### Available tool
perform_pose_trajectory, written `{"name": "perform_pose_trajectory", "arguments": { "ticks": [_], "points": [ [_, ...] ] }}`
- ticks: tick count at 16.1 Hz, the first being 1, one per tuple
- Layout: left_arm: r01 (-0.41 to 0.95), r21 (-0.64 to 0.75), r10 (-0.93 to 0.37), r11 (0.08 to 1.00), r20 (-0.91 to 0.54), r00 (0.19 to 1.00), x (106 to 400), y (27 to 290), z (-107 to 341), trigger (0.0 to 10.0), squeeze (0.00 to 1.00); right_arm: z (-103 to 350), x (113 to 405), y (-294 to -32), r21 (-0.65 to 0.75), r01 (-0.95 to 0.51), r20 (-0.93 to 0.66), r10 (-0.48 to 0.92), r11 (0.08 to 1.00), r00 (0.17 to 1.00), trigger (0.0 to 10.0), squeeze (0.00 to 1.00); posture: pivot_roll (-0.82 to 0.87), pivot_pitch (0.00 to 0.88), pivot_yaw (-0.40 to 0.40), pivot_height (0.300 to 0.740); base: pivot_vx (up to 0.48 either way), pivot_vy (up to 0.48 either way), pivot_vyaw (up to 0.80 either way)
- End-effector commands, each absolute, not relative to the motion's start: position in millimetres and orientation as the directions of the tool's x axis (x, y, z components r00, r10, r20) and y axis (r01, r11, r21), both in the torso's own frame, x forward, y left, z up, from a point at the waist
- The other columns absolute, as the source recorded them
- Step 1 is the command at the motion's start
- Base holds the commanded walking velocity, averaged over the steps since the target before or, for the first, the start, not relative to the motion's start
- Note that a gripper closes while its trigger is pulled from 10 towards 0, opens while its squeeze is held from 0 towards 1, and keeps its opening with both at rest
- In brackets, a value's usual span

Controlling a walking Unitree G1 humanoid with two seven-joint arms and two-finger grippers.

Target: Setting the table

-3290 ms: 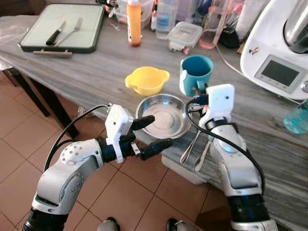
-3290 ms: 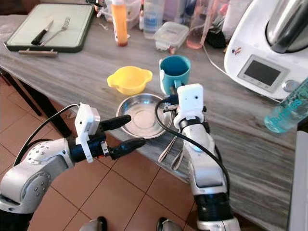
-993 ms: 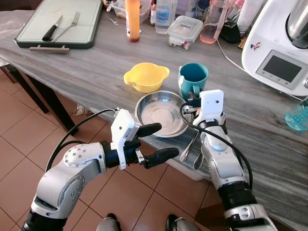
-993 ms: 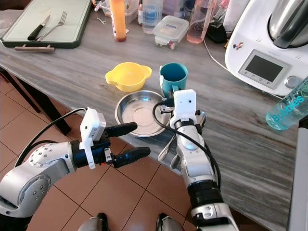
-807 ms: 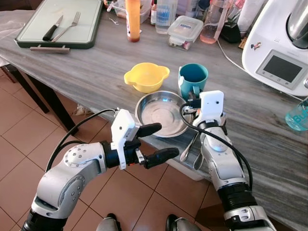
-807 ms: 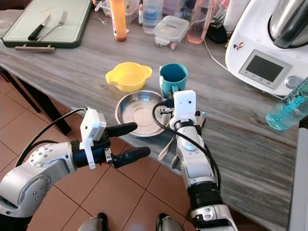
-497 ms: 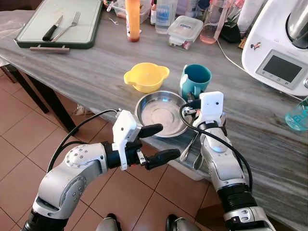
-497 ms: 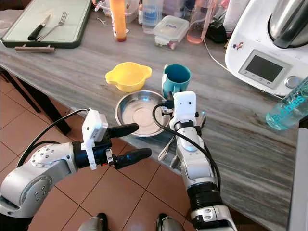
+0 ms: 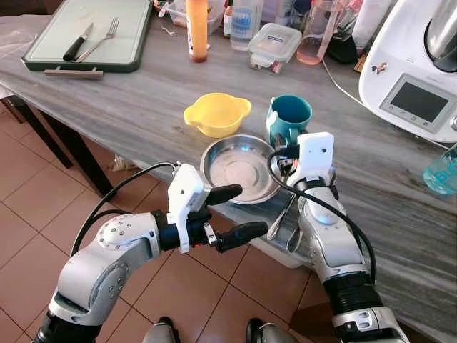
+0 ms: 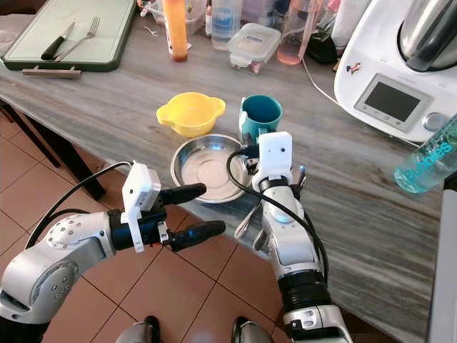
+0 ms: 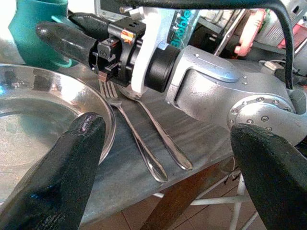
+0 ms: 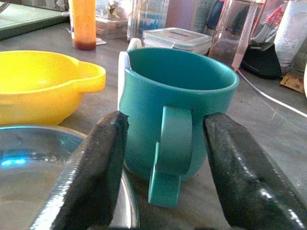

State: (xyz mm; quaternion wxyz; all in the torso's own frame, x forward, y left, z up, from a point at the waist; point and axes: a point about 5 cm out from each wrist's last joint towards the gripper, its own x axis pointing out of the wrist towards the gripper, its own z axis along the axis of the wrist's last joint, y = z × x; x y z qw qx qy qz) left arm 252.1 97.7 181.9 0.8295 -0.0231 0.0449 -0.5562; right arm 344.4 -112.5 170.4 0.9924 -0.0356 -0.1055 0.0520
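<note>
Right wrist view: the right gripper (image 12: pixel 165 158) is spread apart, one finger on each side of the handle of the teal mug (image 12: pixel 177 110), not clamping it. The mug stands upright on the grey table (image 9: pixel 128 100), just behind the steel bowl (image 9: pixel 241 170) and beside the yellow bowl (image 9: pixel 217 114). A fork (image 11: pixel 132 132) and spoon (image 11: pixel 160 132) lie beside the steel bowl, under the right arm. The left gripper (image 9: pixel 234 211) is released, hovering at the table edge near the steel bowl.
</note>
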Motion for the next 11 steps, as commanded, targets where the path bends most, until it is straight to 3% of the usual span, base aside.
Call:
{"name": "perform_pose_trajectory", "arguments": {
  "ticks": [1, 11],
  "points": [
    [0.924, -0.090, -0.928, 0.372, -0.060, 0.367, 250, 95, 179, 10.0, 0.00, 176, 343, -114, -0.074, -0.084, 0.222, 0.098, 0.994, 0.970, 10.0, 1.00, 0.19, 0.232, -0.064, 0.740, 0.000, 0.000, 0.00],
    [0.928, -0.091, -0.932, 0.361, -0.062, 0.356, 249, 93, 180, 10.0, 0.00, 190, 334, -115, -0.081, -0.067, 0.275, 0.086, 0.994, 0.958, 10.0, 1.00, 0.19, 0.218, -0.064, 0.740, 0.000, 0.000, 0.00]
  ]
}}
